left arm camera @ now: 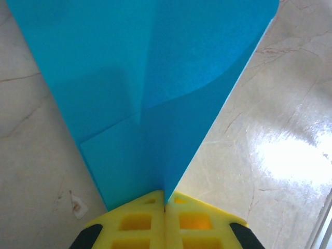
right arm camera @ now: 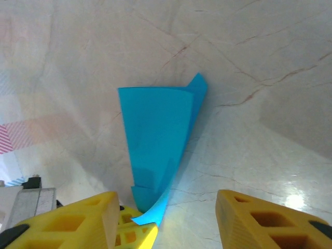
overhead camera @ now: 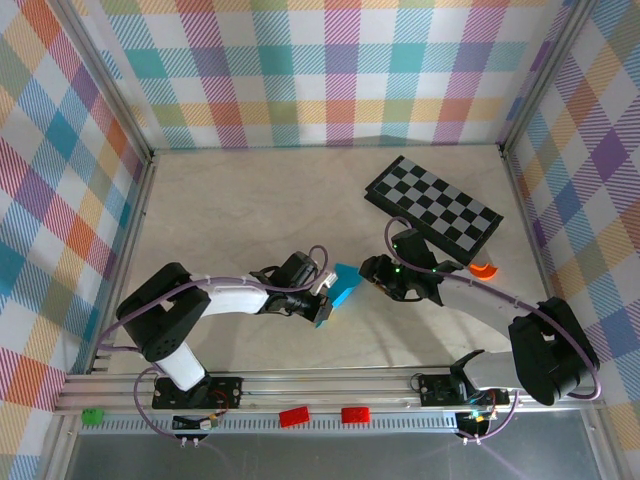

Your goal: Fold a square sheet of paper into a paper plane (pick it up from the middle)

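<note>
The cyan-blue sheet of paper (overhead camera: 345,288) is folded into a long tapering shape with a centre crease and is held up over the table's middle. My left gripper (overhead camera: 323,292) is shut on its narrow end; in the left wrist view the yellow fingertips (left arm camera: 150,215) press together on the paper (left arm camera: 155,78), which fans out ahead. My right gripper (overhead camera: 373,272) is open just right of the paper. In the right wrist view its fingers (right arm camera: 78,223) stand wide apart, with the paper (right arm camera: 155,135) ahead, closer to its left finger and touching neither.
A black-and-grey checkered board (overhead camera: 433,203) lies at the back right, with a small orange curved piece (overhead camera: 483,268) by its near corner. Two red blocks (overhead camera: 294,416) and a green one (overhead camera: 92,416) sit on the front rail. Plaid walls enclose the table.
</note>
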Action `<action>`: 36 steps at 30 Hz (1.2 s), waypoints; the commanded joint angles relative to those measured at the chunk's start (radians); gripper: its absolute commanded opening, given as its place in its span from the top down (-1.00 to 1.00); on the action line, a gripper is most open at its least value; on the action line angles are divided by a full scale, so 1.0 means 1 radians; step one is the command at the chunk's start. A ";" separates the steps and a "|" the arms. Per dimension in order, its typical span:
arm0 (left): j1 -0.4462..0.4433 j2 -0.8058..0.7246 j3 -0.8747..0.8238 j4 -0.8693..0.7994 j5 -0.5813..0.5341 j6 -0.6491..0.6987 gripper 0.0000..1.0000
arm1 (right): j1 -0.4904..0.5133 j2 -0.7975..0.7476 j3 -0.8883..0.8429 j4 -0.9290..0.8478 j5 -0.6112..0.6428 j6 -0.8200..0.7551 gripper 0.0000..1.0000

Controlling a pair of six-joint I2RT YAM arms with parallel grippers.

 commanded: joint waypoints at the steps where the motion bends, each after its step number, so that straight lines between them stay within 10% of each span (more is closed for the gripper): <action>1: 0.008 -0.001 0.010 -0.011 0.011 -0.007 1.00 | -0.006 0.003 -0.026 0.076 -0.063 -0.006 -0.10; 24: -0.091 -0.088 0.095 -0.284 -0.389 0.214 0.93 | -0.009 0.288 0.101 0.224 -0.251 0.220 -0.24; 36: -0.140 -0.107 0.114 -0.303 -0.503 0.298 0.85 | 0.006 0.377 0.159 0.186 -0.280 0.235 0.22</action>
